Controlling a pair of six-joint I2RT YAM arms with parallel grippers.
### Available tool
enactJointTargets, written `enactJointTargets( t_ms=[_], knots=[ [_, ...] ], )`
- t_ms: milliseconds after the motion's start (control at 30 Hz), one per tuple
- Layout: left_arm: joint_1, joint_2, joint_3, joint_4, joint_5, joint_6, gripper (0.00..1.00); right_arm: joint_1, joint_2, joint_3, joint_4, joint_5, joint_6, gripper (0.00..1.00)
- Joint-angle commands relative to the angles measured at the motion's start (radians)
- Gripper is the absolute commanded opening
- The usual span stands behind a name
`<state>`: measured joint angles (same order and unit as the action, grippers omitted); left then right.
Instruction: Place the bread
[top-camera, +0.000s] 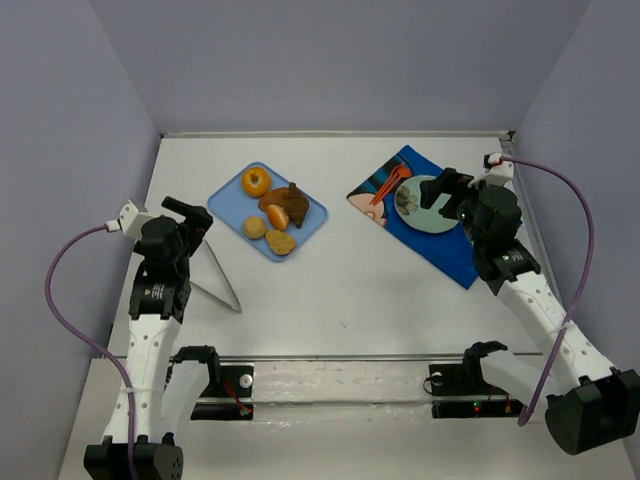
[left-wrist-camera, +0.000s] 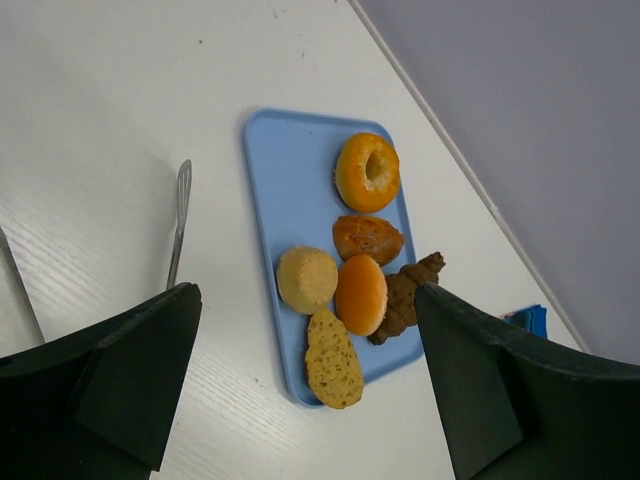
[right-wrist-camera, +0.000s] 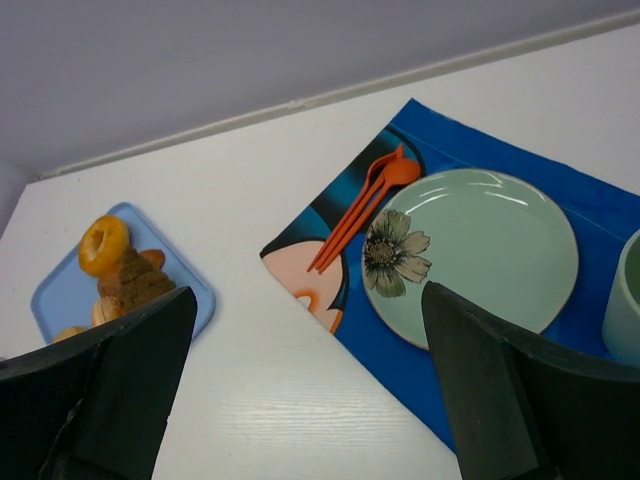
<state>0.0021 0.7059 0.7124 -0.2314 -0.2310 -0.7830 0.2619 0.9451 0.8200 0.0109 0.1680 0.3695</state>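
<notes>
The bread (top-camera: 291, 198) is a dark brown lumpy chunk at the right edge of the light blue tray (top-camera: 228, 192), beside an orange bun. It also shows in the left wrist view (left-wrist-camera: 405, 293) and, small, in the right wrist view (right-wrist-camera: 131, 279). My left gripper (top-camera: 194, 216) is open and empty, left of the tray and above the table; in its own view (left-wrist-camera: 305, 325) the tray's near end lies between the fingers. My right gripper (top-camera: 446, 189) is open and empty over the green plate (top-camera: 413, 205), far from the bread; its own view (right-wrist-camera: 308, 320) shows nothing held.
The tray also holds an orange ring-shaped bagel (top-camera: 256, 181), a glossy roll (left-wrist-camera: 368, 238), an orange bun (left-wrist-camera: 361, 293) and tan pieces (left-wrist-camera: 307, 278). Metal tongs (top-camera: 217, 276) lie by the left arm. A blue placemat (right-wrist-camera: 470, 375) carries the plate (right-wrist-camera: 490, 250), orange cutlery (right-wrist-camera: 362, 207) and a cup (right-wrist-camera: 626, 300).
</notes>
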Motion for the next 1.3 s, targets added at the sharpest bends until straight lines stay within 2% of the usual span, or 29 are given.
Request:
enactJointTargets(
  t_ms=[0, 133, 400, 833, 1067, 1267],
  knots=[
    [0.004, 0.032, 0.002, -0.057, 0.019, 0.008, 0.99, -0.006, 0.066, 0.030, 0.067, -0.051, -0.003, 1.00],
    [0.003, 0.084, 0.006, -0.190, -0.002, -0.002, 0.99, -0.006, 0.176, 0.045, 0.087, -0.123, 0.034, 1.00],
    [0.003, 0.075, -0.109, -0.172, -0.018, -0.064, 0.99, -0.006, 0.288, 0.094, 0.093, -0.209, 0.042, 1.00],
    [0.003, 0.329, -0.182, -0.148, 0.116, -0.090, 0.99, -0.006, 0.339, 0.103, 0.093, -0.173, -0.003, 1.00],
    [0.004, 0.385, -0.182, -0.158, 0.087, -0.096, 0.99, -0.006, 0.370, 0.113, 0.093, -0.144, -0.009, 1.00],
    [0.004, 0.497, -0.148, -0.126, 0.042, -0.085, 0.99, -0.006, 0.376, 0.111, 0.093, -0.113, -0.014, 1.00]
  ],
)
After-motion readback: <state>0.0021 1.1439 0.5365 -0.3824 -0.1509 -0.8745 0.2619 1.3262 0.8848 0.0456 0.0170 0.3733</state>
